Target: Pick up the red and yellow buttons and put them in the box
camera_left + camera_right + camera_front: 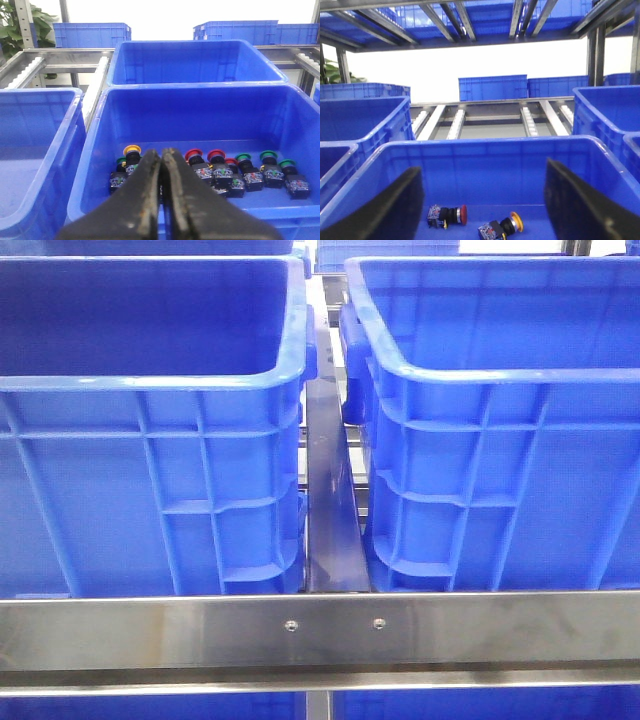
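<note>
Black and worn, my left claw [161, 165] is pressed together with nothing in it, hanging above a blue crate [95, 150] that holds a row of push buttons. A yellow-capped button [132, 150] lies just past the fingertips, three red-capped ones [194, 154] beside it, green ones [243, 158] further along. My right claw [480, 200] is spread wide over another crate [485, 145], where one red button [462, 213] and one yellow button [516, 221] lie near each other on the floor; this looks like the receiving box, though I cannot be sure. To do the pick well, I should part the left claw before descending, straddle the yellow cap squarely, and avoid its green neighbour [121, 161].
</note>
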